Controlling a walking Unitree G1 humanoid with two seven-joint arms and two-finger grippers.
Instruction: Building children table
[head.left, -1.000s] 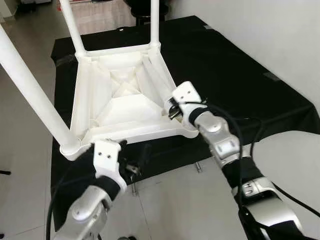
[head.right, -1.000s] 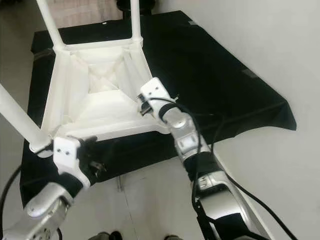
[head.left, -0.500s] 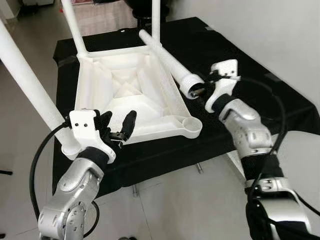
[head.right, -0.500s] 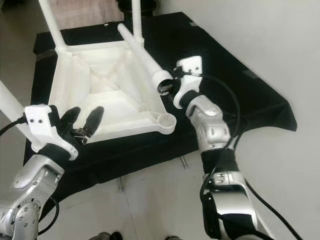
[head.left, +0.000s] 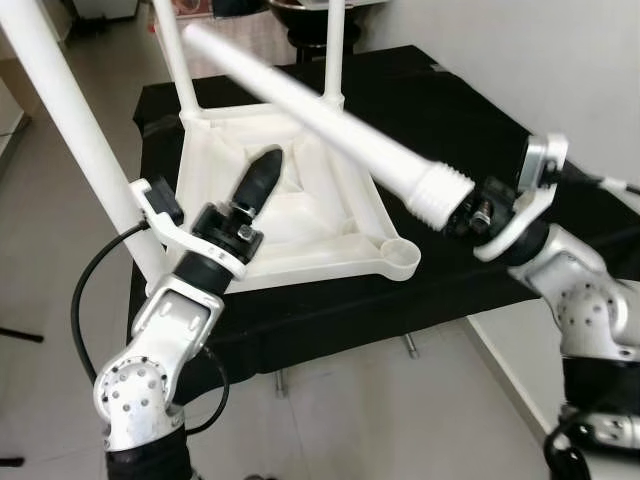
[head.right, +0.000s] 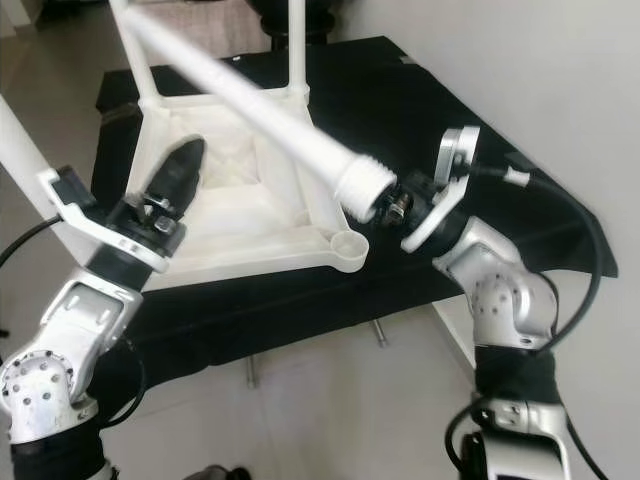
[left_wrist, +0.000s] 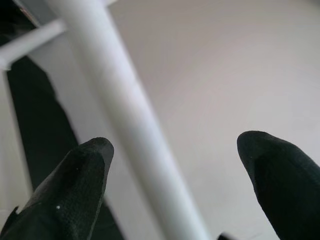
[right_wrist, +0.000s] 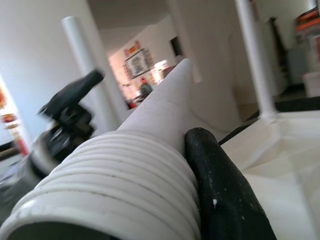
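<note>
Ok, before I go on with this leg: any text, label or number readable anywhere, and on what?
No readable text in any view.
Framed picture on the far wall, seen from the right wrist: too blurred to read.
White table leg held in the right claw: no marking visible.
Upturned table top: plain white, no label visible.

The loose leg (head.left: 330, 125) clamped in the right gripper (head.left: 478, 212) looks like smooth white plastic, slightly satin, with moulded ridged threads on the end beside the jaws. The upside-down tabletop (head.left: 290, 215) is the same white plastic. Under it, the cloth (head.left: 480, 130) is matt black fabric. Left gripper (left_wrist: 175, 190) has matt, rubbery black fingers (left_wrist: 70, 185); the arms are silver metal. Glossy floor tiles (head.left: 350, 420).
</note>
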